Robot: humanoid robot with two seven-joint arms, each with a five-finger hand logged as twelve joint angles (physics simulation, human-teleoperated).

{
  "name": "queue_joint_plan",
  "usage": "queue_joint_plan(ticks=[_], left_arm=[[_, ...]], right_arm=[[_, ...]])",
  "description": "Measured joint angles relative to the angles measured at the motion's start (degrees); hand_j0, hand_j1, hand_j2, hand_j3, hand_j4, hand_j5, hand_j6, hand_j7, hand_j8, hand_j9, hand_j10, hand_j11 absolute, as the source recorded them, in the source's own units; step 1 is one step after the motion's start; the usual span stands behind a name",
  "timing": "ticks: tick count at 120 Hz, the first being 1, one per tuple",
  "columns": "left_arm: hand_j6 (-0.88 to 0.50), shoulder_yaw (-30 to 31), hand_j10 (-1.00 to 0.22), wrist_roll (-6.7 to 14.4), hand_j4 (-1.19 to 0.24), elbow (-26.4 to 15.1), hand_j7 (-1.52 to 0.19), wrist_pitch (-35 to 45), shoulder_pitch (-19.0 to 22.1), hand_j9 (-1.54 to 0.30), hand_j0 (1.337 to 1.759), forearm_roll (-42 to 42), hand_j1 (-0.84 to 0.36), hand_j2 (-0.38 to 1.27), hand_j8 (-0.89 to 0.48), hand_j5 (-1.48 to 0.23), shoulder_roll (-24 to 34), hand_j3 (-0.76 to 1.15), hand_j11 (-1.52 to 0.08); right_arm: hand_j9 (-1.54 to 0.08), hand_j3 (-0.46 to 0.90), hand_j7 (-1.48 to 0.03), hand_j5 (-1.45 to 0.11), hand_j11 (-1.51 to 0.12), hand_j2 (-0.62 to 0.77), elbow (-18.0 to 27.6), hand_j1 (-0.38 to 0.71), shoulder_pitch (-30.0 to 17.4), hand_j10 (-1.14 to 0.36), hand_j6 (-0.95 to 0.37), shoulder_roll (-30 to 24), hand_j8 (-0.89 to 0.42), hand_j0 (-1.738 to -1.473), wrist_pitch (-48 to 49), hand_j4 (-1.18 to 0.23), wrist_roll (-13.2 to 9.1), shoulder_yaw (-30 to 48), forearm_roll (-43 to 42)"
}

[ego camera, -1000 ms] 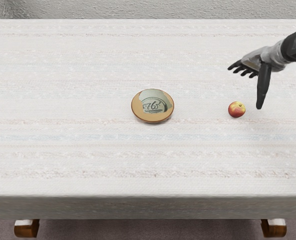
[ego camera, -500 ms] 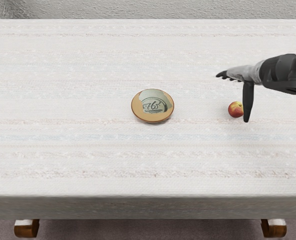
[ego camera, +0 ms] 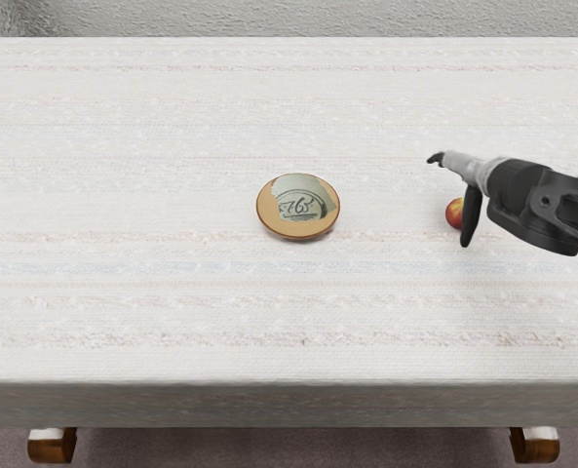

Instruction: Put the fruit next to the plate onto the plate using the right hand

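In the head view the fruit lay on the table near its right edge, well apart from the plate at the middle. The right hand hovered over it, spread and holding nothing, one dark finger hanging across the fruit's right side.

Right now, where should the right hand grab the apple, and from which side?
I'd grip the apple around its middle, from above: it is small, round and rests on the table, so fingers can close on opposite sides. The right hand is open over it, one finger down at its right.
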Motion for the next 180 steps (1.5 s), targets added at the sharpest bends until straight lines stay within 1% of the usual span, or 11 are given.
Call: queue_joint_plan(ticks=[26,43,59,88,111,150,180], left_arm=[[0.0,0.0,0.0,0.0,0.0,0.0,0.0,0.0,0.0,0.0,1.658,0.0,0.35,0.0,0.0,0.0,0.0,0.0,0.0],[0.0,0.0,0.0,0.0,0.0,0.0,0.0,0.0,0.0,0.0,1.658,0.0,0.35,0.0,0.0,0.0,0.0,0.0,0.0],[0.0,0.0,0.0,0.0,0.0,0.0,0.0,0.0,0.0,0.0,1.658,0.0,0.35,0.0,0.0,0.0,0.0,0.0,0.0],[0.0,0.0,0.0,0.0,0.0,0.0,0.0,0.0,0.0,0.0,1.658,0.0,0.35,0.0,0.0,0.0,0.0,0.0,0.0],[0.0,0.0,0.0,0.0,0.0,0.0,0.0,0.0,0.0,0.0,1.658,0.0,0.35,0.0,0.0,0.0,0.0,0.0,0.0],[0.0,0.0,0.0,0.0,0.0,0.0,0.0,0.0,0.0,0.0,1.658,0.0,0.35,0.0,0.0,0.0,0.0,0.0,0.0],[0.0,0.0,0.0,0.0,0.0,0.0,0.0,0.0,0.0,0.0,1.658,0.0,0.35,0.0,0.0,0.0,0.0,0.0,0.0]], right_arm=[[-0.16,0.0,-0.16,-0.16,-0.16,-0.02,0.0,-0.2,-2.8,-0.13,-0.13,0.6,-0.13,-1.658,-3.2,-0.13,0.0,-0.1,-2.9],[-0.25,0.0,-0.25,-0.25,-0.25,-0.04,-0.1,-0.12,-4.0,-0.19,-0.2,0.6,-0.2,-1.658,-4.4,-0.19,0.0,-0.1,-3.5],[-0.3,0.0,-0.3,-0.3,-0.3,-0.04,-0.3,-0.07,-4.7,-0.24,-0.24,0.6,-0.24,-1.658,-4.9,-0.24,0.0,-0.1,-3.6],[-0.37,0.0,-0.37,-0.37,-0.37,-0.05,-1.4,-0.01,-5.1,-0.29,-0.29,0.6,-0.29,-1.658,-5.1,-0.29,0.0,-0.2,-3.9],[-0.39,0.0,-0.39,-0.39,-0.39,-0.06,-2.2,0.01,-5.0,-0.31,-0.31,0.8,-0.31,-1.658,-5.2,-0.31,0.0,-0.3,-7.1],[-0.46,0.0,-0.46,-0.46,-0.46,-0.07,-3.4,0.08,-5.2,-0.36,-0.36,2.5,-0.36,-1.658,-5.9,-0.36,0.0,-1.5,-8.6],[-0.56,0.0,-0.56,-0.56,-0.56,-0.08,-3.5,0.17,-5.5,-0.44,-0.44,2.6,-0.44,-1.658,-6.4,-0.44,0.0,-1.8,-8.7]])
